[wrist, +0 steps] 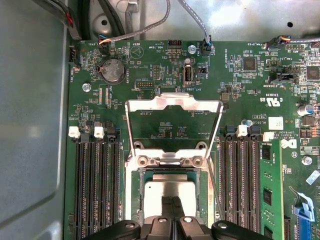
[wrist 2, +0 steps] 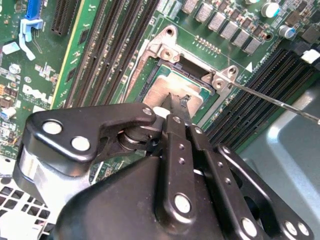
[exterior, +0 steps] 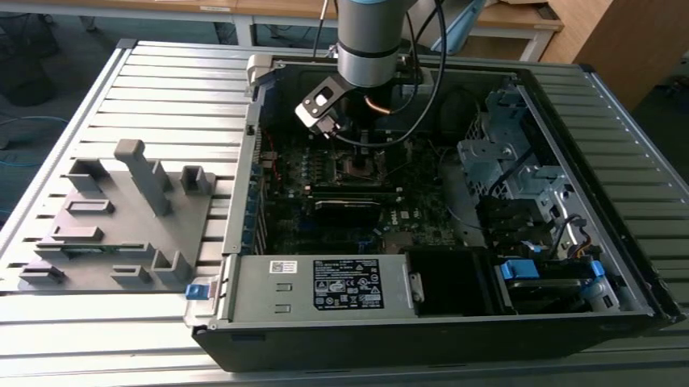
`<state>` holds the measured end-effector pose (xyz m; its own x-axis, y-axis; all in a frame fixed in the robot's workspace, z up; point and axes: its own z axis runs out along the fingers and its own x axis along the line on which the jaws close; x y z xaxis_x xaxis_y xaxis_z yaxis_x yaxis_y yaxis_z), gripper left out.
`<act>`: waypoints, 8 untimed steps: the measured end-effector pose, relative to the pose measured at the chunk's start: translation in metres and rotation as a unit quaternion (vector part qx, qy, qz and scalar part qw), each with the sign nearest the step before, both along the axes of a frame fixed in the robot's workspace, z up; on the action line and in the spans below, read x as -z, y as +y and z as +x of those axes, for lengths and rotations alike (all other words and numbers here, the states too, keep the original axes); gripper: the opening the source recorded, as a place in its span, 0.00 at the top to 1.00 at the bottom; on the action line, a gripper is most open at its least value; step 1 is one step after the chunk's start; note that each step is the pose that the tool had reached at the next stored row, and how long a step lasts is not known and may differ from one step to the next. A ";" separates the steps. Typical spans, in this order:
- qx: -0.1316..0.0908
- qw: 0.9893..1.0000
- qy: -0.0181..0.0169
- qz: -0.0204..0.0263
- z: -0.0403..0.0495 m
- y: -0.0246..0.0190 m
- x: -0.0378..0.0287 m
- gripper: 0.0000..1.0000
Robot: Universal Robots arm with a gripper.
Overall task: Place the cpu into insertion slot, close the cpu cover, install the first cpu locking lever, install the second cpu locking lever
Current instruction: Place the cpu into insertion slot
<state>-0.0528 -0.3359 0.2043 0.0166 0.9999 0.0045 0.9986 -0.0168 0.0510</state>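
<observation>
The gripper (wrist: 172,201) has its fingers pressed together with nothing between them. In both wrist views the tips rest on, or just over, the metal top of the cpu (wrist: 172,186). The cpu lies inside the insertion slot (wrist: 140,200), and as far as I can tell its edges sit square to the silver rim. The cpu cover (wrist: 150,103) stands swung open off the slot's hinge edge, so the slot is not yet closed. A thin locking lever (wrist 2: 270,101) sticks out free beside the slot.

I judge the step in hand to be the end of seating the chip. To do it well, any touch should be light, straight down and near the chip's middle. A sideways drag could tilt the chip on its contacts. The chip should lie flat and level with the rim before anything bears on it.

In the exterior view, the open computer case (exterior: 431,339) holds the green motherboard (wrist: 150,65), with the slot towards ten o'clock of the case's middle. A grey power supply (exterior: 323,286) lies between seven and eight o'clock and a metal drive cage (exterior: 495,153) at about two o'clock. At nine o'clock of the case, a grey fixture tray (exterior: 210,222) sits on the slatted table (exterior: 97,330); what its pockets hold I cannot tell
</observation>
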 end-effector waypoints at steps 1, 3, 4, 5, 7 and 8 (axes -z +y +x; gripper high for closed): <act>0.000 1.000 0.000 0.000 0.0000 0.0001 0.0001 0.90; 0.000 1.000 0.000 0.000 0.0000 0.0000 0.0002 0.90; 0.000 1.000 0.000 0.000 0.0001 0.0001 0.0008 0.90; 0.001 1.000 0.000 0.000 0.0001 0.0001 0.0013 0.90; 0.003 1.000 0.000 0.000 0.0000 0.0000 0.0016 0.90; 0.003 1.000 0.000 0.000 0.0000 0.0000 0.0016 0.90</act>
<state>-0.0528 -0.3359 0.2026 0.0219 0.9997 0.0045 0.9985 -0.0221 0.0506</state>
